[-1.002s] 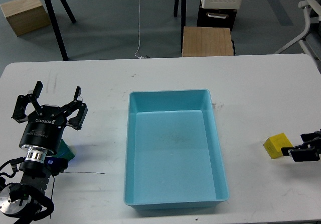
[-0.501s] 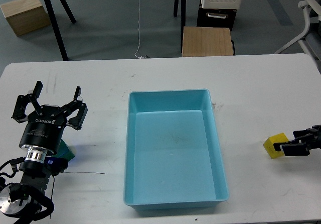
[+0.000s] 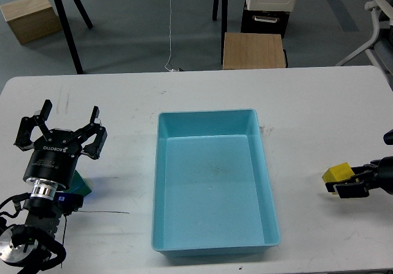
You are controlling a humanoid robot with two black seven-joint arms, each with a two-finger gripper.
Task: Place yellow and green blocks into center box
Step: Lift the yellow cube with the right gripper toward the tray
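The right pincer (image 3: 350, 185) seems still mostly open around the yellow block (image 3: 337, 176) at the table's (image 3: 307, 102) right edge; I judge the grasp step in hand. Next: lift and carry to the blue box (image 3: 212, 182); the left pincer (image 3: 61, 129) hovers spread open above the green block (image 3: 81, 185).

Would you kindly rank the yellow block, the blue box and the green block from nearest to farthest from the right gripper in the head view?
1. Yellow block: right at the right gripper, on the table's right side.
2. Blue box: in the table's middle, to the gripper's left.
3. Green block: far left, mostly hidden under the left gripper.
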